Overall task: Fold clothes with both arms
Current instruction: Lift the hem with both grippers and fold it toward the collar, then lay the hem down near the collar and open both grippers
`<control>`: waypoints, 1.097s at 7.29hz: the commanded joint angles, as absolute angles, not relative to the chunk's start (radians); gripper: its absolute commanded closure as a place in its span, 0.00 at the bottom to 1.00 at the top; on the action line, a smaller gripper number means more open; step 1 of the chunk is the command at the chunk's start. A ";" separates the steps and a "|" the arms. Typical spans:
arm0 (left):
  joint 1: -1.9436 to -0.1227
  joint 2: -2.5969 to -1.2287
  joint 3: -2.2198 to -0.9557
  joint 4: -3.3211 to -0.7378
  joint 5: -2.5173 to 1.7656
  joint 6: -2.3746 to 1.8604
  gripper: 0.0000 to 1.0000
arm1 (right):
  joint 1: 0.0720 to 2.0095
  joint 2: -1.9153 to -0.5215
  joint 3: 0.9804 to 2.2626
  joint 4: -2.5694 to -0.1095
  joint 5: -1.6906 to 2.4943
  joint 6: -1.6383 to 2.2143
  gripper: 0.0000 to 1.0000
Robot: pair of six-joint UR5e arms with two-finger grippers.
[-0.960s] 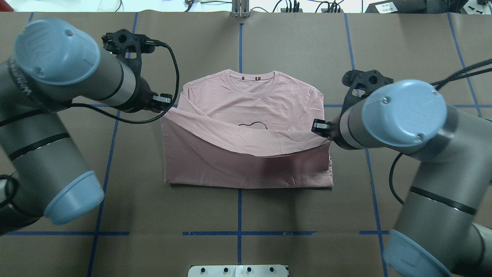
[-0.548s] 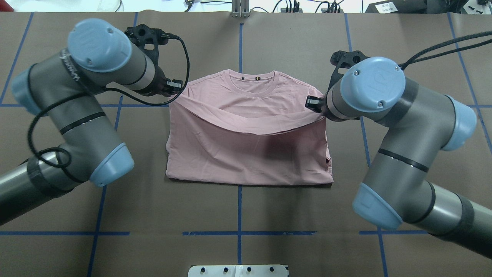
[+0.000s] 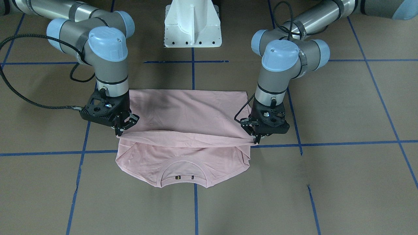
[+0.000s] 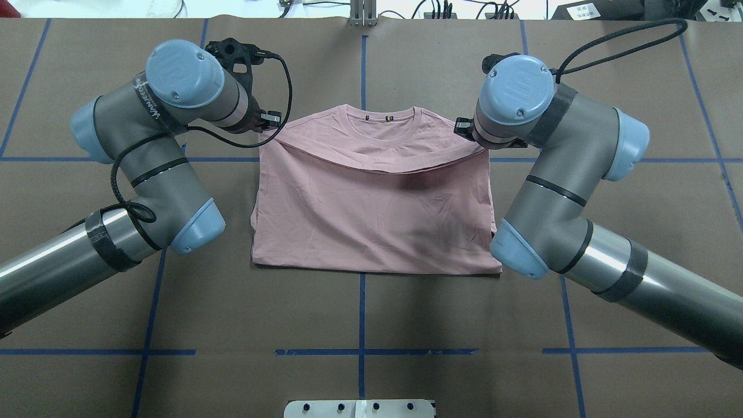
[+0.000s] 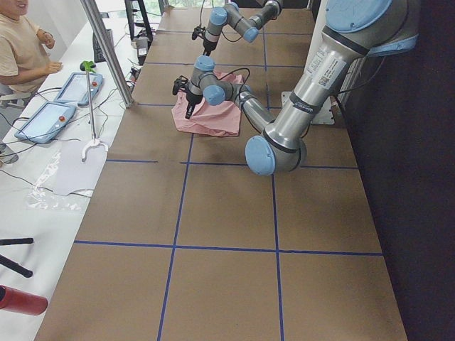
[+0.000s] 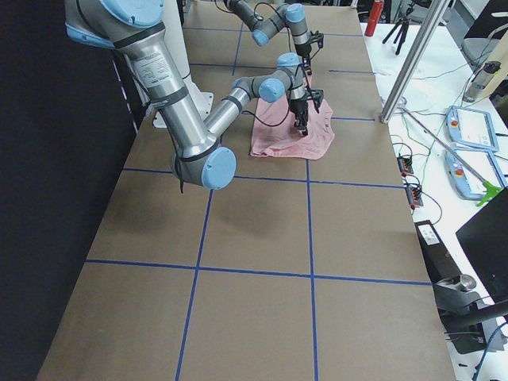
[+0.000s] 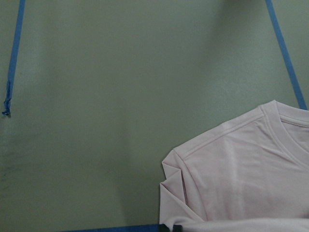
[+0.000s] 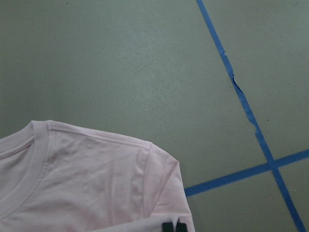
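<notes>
The pale pink T-shirt (image 4: 371, 220) lay in the middle of the brown tabletop (image 4: 464, 313), with its collar on the side far from the robot. Its lower part was doubled over the chest, and only plain pink cloth showed on top. The free edge hung in a shallow curve just short of the collar, a little above the layer under it. The left arm (image 4: 157, 174) held one end of this edge beside the shirt's shoulder, its jaws pinching the cloth. The right arm (image 4: 551, 191) held the other end in the same way at the opposite shoulder. The fold lay straight on the robot's side and crossed a blue tape line (image 4: 361, 313). The white pedestal (image 3: 192, 26) stood well apart from the shirt.
</notes>
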State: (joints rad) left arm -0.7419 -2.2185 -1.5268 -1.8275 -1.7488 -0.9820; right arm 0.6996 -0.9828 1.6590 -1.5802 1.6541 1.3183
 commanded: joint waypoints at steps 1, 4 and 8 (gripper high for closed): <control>-0.753 -2.236 -1.467 -1.848 -1.744 -0.959 1.00 | 0.701 -0.976 1.545 -1.445 1.652 1.315 1.00; -0.759 -2.292 -1.349 -1.898 -1.744 -0.959 1.00 | 0.719 -0.968 1.522 -1.445 1.651 1.304 1.00; -0.758 -2.295 -1.301 -1.940 -1.729 -0.957 1.00 | 0.736 -0.941 1.456 -1.443 1.649 1.273 1.00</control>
